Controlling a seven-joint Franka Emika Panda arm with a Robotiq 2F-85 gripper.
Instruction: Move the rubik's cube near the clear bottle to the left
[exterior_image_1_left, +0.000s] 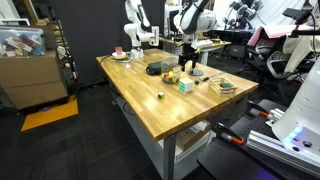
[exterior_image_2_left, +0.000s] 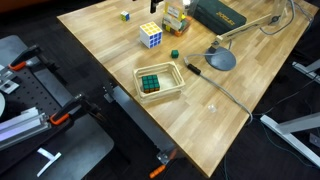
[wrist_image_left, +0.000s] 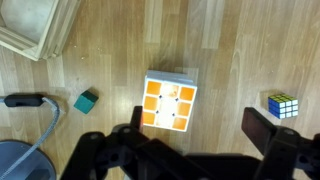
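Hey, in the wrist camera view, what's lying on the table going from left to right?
wooden tray corner → small teal block → rubik's cube, orange and white face up → smaller multicoloured cube

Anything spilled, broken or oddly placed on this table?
Nothing stands out. The rubik's cube sits flat on the wooden table under the open gripper. A green cube lies neatly inside the tray, and the small teal block rests apart on the wood. No spills or damage visible.
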